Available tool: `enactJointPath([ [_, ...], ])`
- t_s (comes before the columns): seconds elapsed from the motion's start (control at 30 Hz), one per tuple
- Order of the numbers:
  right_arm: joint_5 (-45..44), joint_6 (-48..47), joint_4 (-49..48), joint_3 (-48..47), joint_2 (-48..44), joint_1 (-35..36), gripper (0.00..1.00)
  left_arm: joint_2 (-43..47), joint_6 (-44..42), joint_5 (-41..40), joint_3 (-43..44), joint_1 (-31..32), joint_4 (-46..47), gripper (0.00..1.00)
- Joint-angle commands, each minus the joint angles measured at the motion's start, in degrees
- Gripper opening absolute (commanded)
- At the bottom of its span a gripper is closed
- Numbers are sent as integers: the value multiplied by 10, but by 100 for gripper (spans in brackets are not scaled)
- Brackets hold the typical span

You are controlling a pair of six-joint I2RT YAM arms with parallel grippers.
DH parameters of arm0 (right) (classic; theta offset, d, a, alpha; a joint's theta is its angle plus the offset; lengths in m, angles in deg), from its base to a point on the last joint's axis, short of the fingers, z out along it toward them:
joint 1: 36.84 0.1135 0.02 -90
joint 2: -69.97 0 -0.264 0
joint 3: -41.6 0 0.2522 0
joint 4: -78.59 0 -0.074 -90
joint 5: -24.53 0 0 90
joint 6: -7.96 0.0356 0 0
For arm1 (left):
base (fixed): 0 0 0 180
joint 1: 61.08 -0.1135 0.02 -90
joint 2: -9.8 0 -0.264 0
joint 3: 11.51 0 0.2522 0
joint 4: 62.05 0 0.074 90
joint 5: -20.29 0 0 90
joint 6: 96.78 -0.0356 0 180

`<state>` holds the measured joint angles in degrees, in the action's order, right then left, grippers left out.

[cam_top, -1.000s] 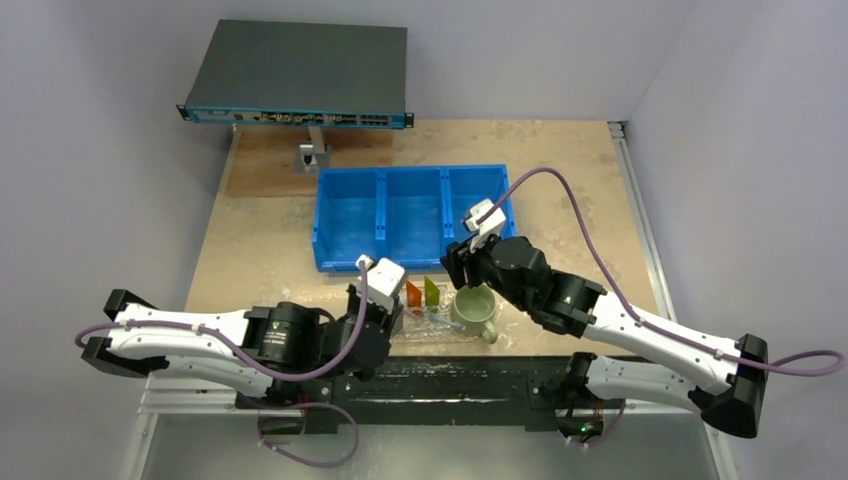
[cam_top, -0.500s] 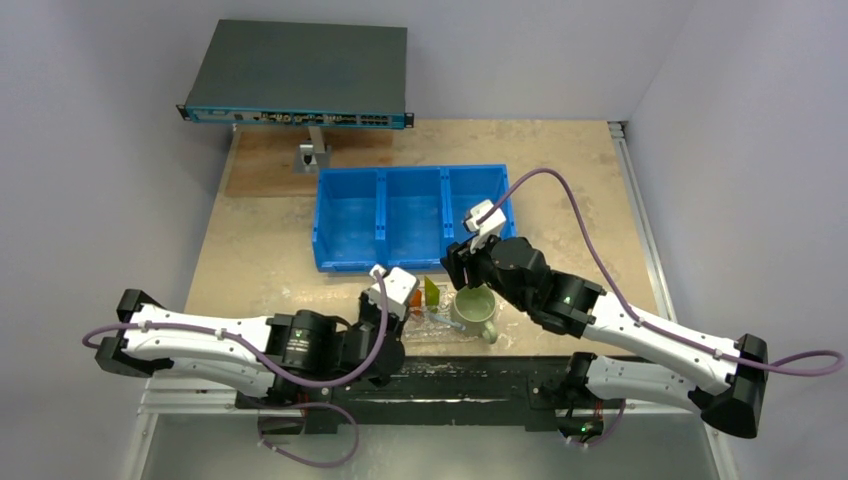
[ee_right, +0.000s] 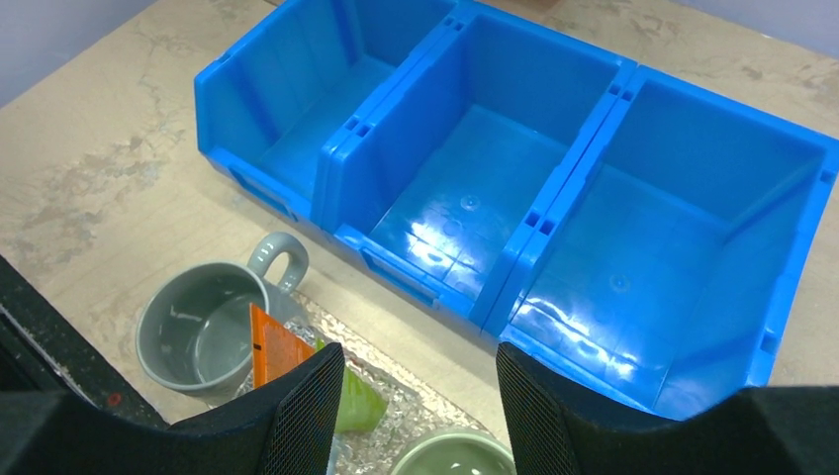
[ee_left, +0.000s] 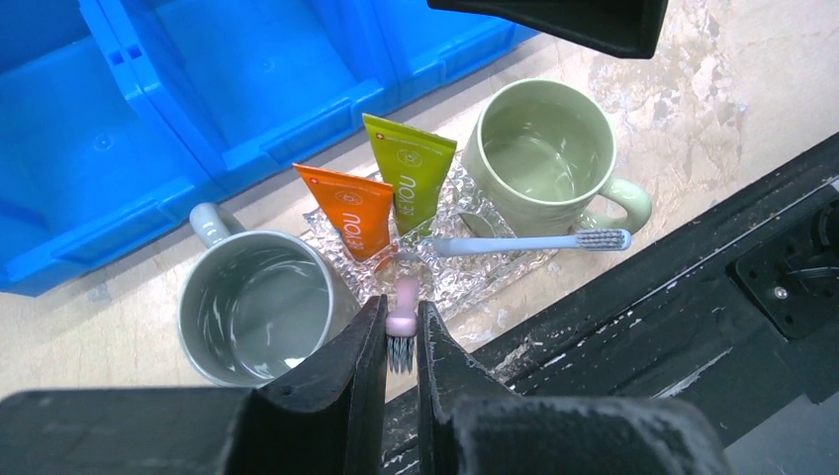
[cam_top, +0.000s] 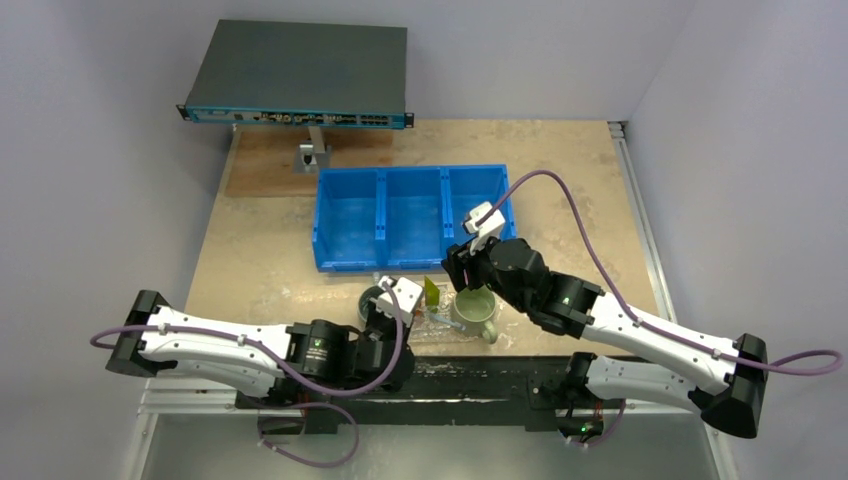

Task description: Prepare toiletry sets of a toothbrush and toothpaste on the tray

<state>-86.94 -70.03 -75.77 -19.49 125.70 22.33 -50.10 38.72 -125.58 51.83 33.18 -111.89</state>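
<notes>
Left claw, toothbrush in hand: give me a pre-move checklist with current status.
1. Left claw grips pink toothbrush: ok, closed on its bristle end.
2. Handle end over tray: ok; contact, cannot tell.
3. Orange tube and green tube on tray: ok.
4. Second toothbrush on tray: ok, leaning towards green mug.
5. Right claw open and empty: ok.

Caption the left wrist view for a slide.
Left gripper holds the pink toothbrush at the edge of the tray; orange tube, green tube, blue toothbrush, grey mug and green mug beyond.
</notes>
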Motion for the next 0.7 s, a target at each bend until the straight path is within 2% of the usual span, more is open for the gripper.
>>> enactJointPath([
  [0.0,-7,10,-14,7,-6,-2,61,-19,13,-26,-6,5,41,0],
  [0.4,-6,11,-11,7,2,-2,61,-46,37,-51,-19,9,50,0],
  [0.67,-7,13,-12,10,3,-2,62,-60,72,-71,-20,18,20,0],
])
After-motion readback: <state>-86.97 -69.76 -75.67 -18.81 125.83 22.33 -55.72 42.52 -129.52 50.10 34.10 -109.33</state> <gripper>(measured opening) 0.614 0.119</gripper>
